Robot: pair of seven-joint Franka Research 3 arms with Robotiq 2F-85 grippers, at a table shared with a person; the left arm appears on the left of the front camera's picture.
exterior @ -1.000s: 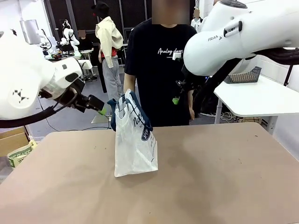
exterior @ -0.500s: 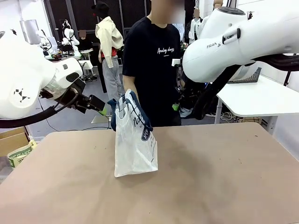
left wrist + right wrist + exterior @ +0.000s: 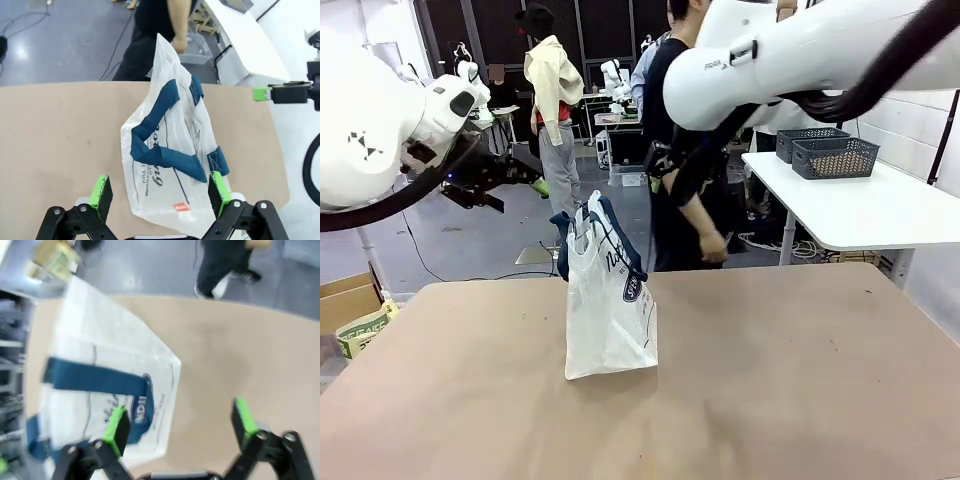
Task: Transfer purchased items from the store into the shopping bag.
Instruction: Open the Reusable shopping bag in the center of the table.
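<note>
Rising near the bag (image 3: 610, 300), which stands upright on the table (image 3: 800, 380), the left gripper (image 3: 160, 194) and right gripper (image 3: 180, 425) hang spread and empty as the person (image 3: 685, 200) turns aside, so no item looks ready to go in.

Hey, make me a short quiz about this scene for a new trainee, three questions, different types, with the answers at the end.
1. True or false: the shopping bag stands upright on the table.
2. Pick one. The left pincer is: A) shut on a strap, B) open and holding nothing, C) holding a pen.
3. Fill in: the bag's handles are ____ in colour.

Key: 1 true; 2 B; 3 blue.
</note>
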